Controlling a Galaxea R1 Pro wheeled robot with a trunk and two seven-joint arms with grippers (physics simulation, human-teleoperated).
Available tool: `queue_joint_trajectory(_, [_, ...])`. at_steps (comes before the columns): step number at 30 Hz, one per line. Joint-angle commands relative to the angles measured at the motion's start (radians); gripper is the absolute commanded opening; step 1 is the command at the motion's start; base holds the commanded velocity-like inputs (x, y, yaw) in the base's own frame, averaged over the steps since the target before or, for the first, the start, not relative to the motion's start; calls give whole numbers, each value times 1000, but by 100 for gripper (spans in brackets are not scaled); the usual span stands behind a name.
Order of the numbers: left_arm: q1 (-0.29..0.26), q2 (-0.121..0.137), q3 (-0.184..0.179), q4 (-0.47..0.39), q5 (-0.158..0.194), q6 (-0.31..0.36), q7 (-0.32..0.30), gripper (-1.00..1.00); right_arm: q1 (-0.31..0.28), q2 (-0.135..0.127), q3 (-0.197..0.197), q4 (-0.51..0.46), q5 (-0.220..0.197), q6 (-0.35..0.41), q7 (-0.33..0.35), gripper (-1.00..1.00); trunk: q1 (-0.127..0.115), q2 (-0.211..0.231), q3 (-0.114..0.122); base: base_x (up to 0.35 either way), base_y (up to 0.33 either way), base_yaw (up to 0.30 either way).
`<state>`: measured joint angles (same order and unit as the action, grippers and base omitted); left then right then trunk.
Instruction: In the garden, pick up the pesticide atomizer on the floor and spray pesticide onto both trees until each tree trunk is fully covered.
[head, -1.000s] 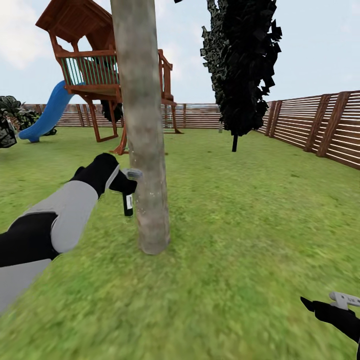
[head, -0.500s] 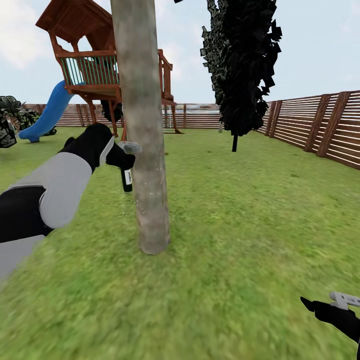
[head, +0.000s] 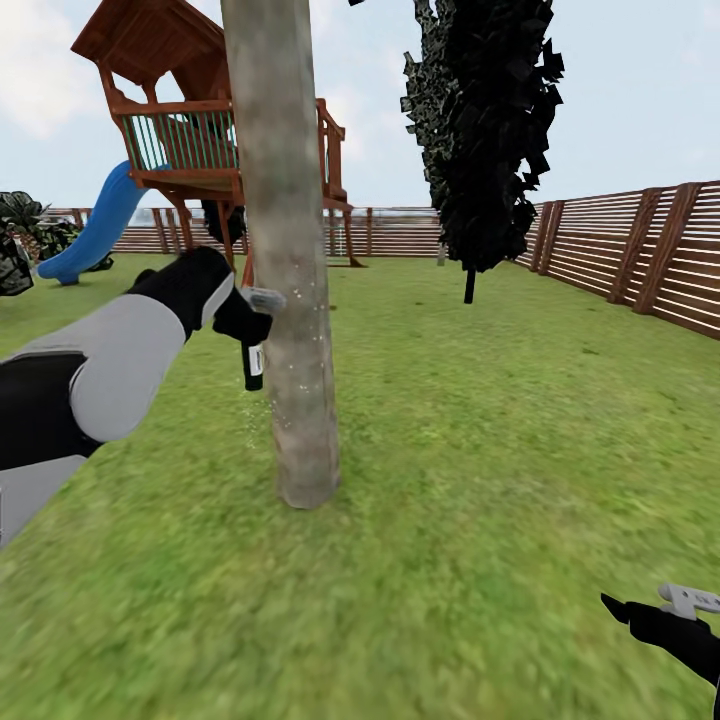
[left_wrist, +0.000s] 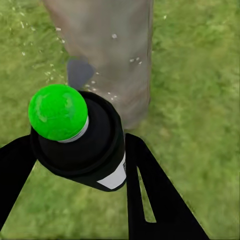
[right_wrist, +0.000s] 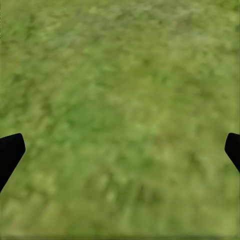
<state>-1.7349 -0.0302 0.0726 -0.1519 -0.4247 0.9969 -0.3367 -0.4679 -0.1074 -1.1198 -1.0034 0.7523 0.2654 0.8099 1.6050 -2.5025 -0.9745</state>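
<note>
The left gripper (head: 243, 318) is clamped on the spray bottle (head: 254, 366), its 2 black fingers (left_wrist: 150, 195) pressing on either side of the dark body. In the left wrist view the bottle (left_wrist: 82, 145) sits between the fingers with a bright green ball (left_wrist: 57, 111) at its top and a white label (left_wrist: 116, 178) on its side. In the head view the bottle hangs below the gripper, upright, with the gripper's light grey part pointing right at the tree trunk (head: 290, 300). The light grey part is just beside the trunk; contact cannot be confirmed. Small pale specks show on the trunk surface (left_wrist: 120, 55) and on the grass (left_wrist: 195, 75) to either side of it.

The trunk is a straight grey-brown column, slightly flared at the base, standing on the lawn (head: 480, 430) in the middle of the scene. The left arm (head: 120, 365), grey and black, reaches in from the near left.

The right gripper (head: 650, 618) hangs low at the near right, over grass (right_wrist: 120, 110). Its fingertips (right_wrist: 10, 152) stand wide apart at opposite edges of the right wrist view, with nothing between them.

Farther off, a wooden play tower (head: 175, 130) with a blue slide (head: 95, 230) stands behind the trunk to the left. A black conifer (head: 485, 130) stands far right of the trunk. A brown slatted fence (head: 620, 250) runs along the right and far sides.
</note>
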Motion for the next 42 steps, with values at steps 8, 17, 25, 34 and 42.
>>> queue_joint_trajectory(8, [5, -8, 4, 90, 4, -3, 106, -100, 0, 0, 0, 0, 0, 0, 0, 100, 0, 0, 0, 0, 0, 0])
queue_joint_trajectory(17, [105, -4, 4, 129, 7, -14, 107, -100, 0, 0, 0, 0, 1, 0, 0, 100, 0, 0, 0, 0, 0, 0])
queue_joint_trajectory(25, [236, 6, 6, 124, 7, -29, 107, -100, 0, 0, 0, 0, 1, 0, 0, 100, 0, 0, 0, 0, 0, 0])
queue_joint_trajectory(34, [354, 27, 7, 123, 8, -181, 109, -100, 0, 0, 0, 0, 1, -1, 0, 100, 0, 0, 0, 0, 0, 0])
queue_joint_trajectory(42, [436, 28, 32, 123, 12, -309, 128, -100, 0, 0, 1, 0, 2, -2, 1, 100, 0, 0, 0, 0, 0, 0])
